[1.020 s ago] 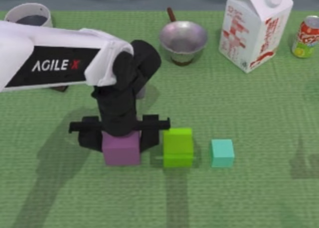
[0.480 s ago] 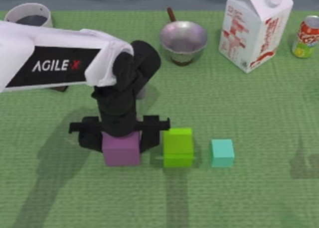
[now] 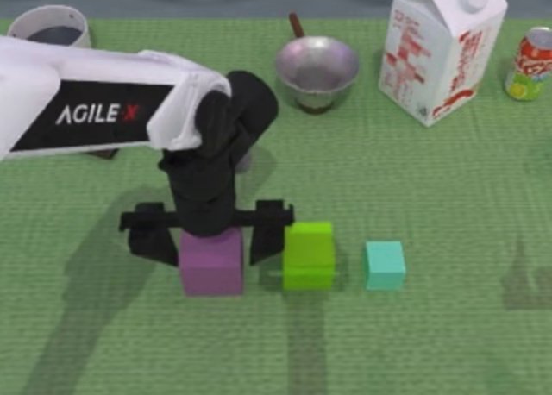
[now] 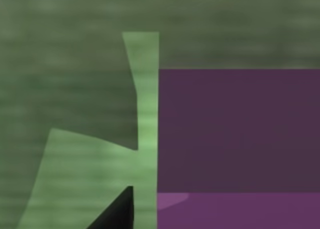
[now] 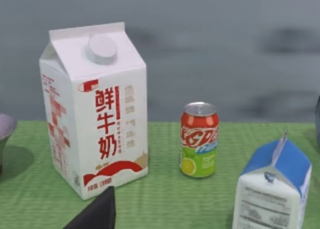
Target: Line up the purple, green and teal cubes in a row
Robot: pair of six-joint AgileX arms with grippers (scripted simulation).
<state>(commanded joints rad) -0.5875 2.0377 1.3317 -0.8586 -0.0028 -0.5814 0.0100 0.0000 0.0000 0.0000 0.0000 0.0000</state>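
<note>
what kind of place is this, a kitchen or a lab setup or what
Most likely a simulated tabletop test bench, not a real kitchen: a green mat carries plain matte cubes such as the purple cube, with loose groceries behind, a milk carton and a soda can. The left gripper straddles the purple cube, fingers apart.

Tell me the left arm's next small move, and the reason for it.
Probably lift the left tool straight up. Its fingers stand open on either side of the purple cube, which rests on the table beside the green cube and teal cube, already in one row.
</note>
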